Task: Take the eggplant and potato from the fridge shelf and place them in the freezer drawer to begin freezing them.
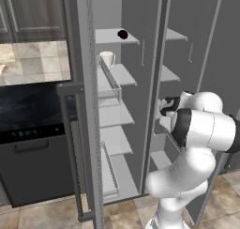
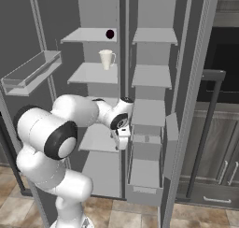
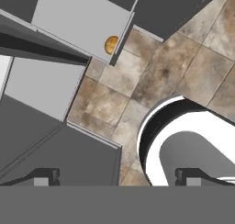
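Observation:
The eggplant (image 1: pixel 123 34) (image 2: pixel 110 34), a small dark lump, rests on the fridge's top shelf at its front edge. In the hand view the tan-orange potato (image 3: pixel 110 45) lies in a corner of the grey freezer drawer (image 3: pixel 78 16), against its low wall. That drawer (image 2: pixel 144 174) is pulled out low in the right-hand compartment. My gripper (image 2: pixel 122 140) (image 3: pixel 119 175) hangs at mid height in front of the shelves, pointing down at the floor. It is open, with nothing between its fingertips (image 3: pixel 46 175). The eggplant is well above it.
A white cup (image 1: pixel 107 59) (image 2: pixel 107 59) stands on the second shelf, under the eggplant. A see-through door bin (image 2: pixel 30 73) juts from the open left door. A dark oven front (image 1: pixel 33 129) is to the left and a fridge door handle (image 2: pixel 205 129) to the right.

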